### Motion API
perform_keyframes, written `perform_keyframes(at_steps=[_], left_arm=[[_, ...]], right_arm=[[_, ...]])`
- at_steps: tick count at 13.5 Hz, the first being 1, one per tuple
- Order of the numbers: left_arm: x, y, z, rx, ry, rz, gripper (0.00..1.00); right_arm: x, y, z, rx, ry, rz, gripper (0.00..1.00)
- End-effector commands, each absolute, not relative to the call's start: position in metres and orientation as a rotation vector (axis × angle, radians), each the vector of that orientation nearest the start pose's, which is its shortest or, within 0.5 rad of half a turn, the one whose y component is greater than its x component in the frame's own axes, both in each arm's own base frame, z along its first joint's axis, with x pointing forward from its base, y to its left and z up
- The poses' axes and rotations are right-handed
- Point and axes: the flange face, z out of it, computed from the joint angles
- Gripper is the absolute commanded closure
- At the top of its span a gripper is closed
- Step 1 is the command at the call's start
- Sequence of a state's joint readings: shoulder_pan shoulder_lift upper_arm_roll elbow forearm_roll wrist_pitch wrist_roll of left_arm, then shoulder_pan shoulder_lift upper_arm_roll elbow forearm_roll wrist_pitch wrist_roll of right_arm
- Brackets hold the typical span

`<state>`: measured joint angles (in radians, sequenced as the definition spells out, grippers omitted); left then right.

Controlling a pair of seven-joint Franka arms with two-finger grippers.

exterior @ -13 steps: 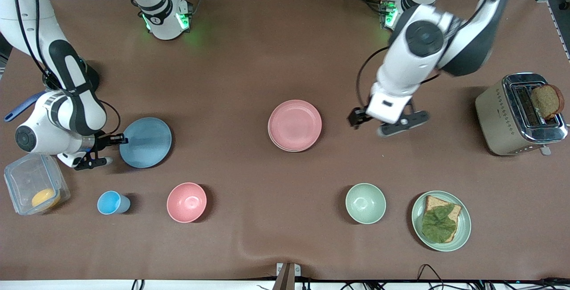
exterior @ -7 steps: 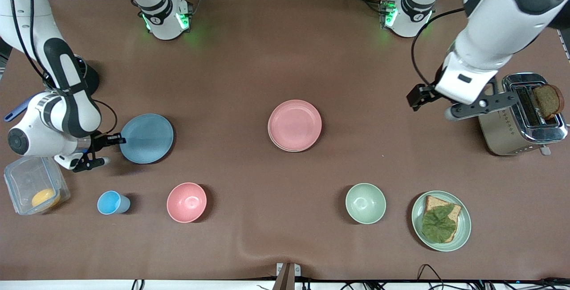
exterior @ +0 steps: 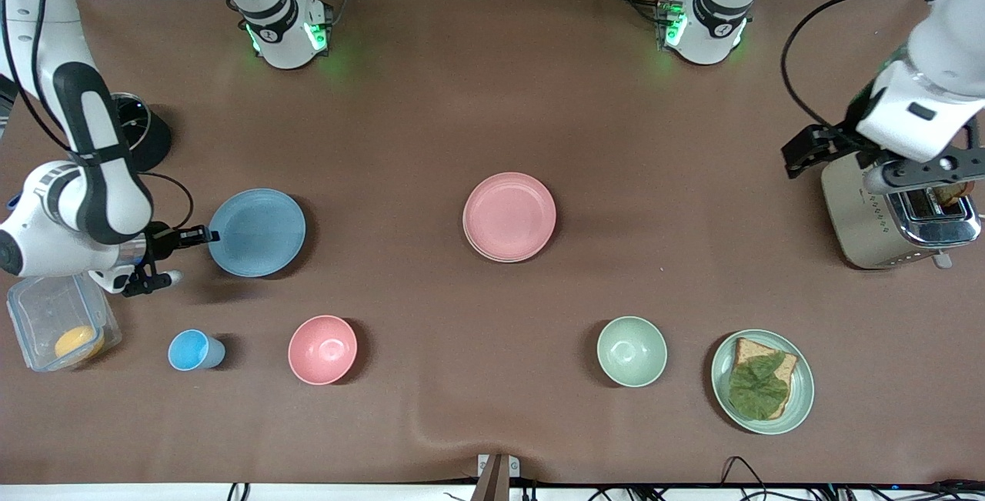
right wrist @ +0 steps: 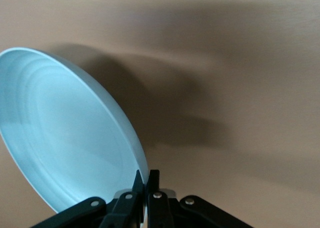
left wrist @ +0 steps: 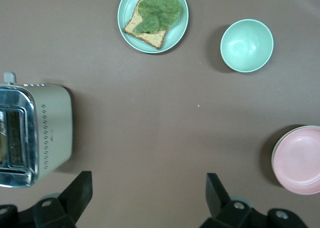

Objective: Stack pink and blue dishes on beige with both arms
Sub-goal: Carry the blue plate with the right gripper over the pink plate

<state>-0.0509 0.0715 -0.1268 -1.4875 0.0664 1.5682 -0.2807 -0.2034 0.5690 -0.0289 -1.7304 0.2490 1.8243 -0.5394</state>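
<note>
The pink plate [exterior: 509, 216] lies mid-table on the beige plate [exterior: 479, 248], of which only a thin cream rim shows beneath it. Both also show in the left wrist view, the pink plate [left wrist: 298, 160] with that cream rim [left wrist: 274, 151] at its edge. My right gripper [exterior: 206, 236] is shut on the rim of the light blue plate [exterior: 256, 232], which hangs tilted a little above the table toward the right arm's end. The right wrist view shows the fingertips [right wrist: 140, 178] pinching that blue plate [right wrist: 60, 133]. My left gripper [left wrist: 148, 188] is open, holds nothing, and hangs high over the toaster [exterior: 877, 212].
A pale green plate with bread and a leaf [exterior: 762, 382], a green bowl [exterior: 632, 351], a pink bowl [exterior: 322, 349] and a small blue cup [exterior: 194, 350] line the near side. A clear container [exterior: 58, 320] sits by the right arm.
The left arm has swung up and away from beside the pink plate to over the toaster. The right gripper has raised the blue plate slightly and carried it a little away from the front camera.
</note>
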Motion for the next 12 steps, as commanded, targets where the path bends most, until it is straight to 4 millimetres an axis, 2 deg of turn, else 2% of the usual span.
perform_keyframes(at_steps=[1, 3, 6, 9, 12], left_arm=[[0.561, -0.088, 0.634, -3.114, -0.124, -0.021, 0.0], [0.559, -0.083, 0.638, -3.143, -0.133, -0.009, 0.0], [0.558, -0.075, 0.636, -3.161, -0.135, 0.021, 0.0], [0.556, -0.075, 0.635, -3.161, -0.127, 0.04, 0.0], [0.556, -0.074, 0.635, -3.161, -0.122, 0.043, 0.0]], right_arm=[[0.617, -0.112, 0.272, -2.645, -0.263, 0.482, 1.0], [0.622, -0.086, 0.28, -2.642, -0.242, 0.51, 1.0], [0.633, -0.033, 0.292, -2.573, -0.227, 0.493, 1.0], [0.64, 0.039, 0.291, -2.536, -0.175, 0.502, 1.0], [0.639, 0.097, 0.286, -2.556, -0.084, 0.537, 1.0]])
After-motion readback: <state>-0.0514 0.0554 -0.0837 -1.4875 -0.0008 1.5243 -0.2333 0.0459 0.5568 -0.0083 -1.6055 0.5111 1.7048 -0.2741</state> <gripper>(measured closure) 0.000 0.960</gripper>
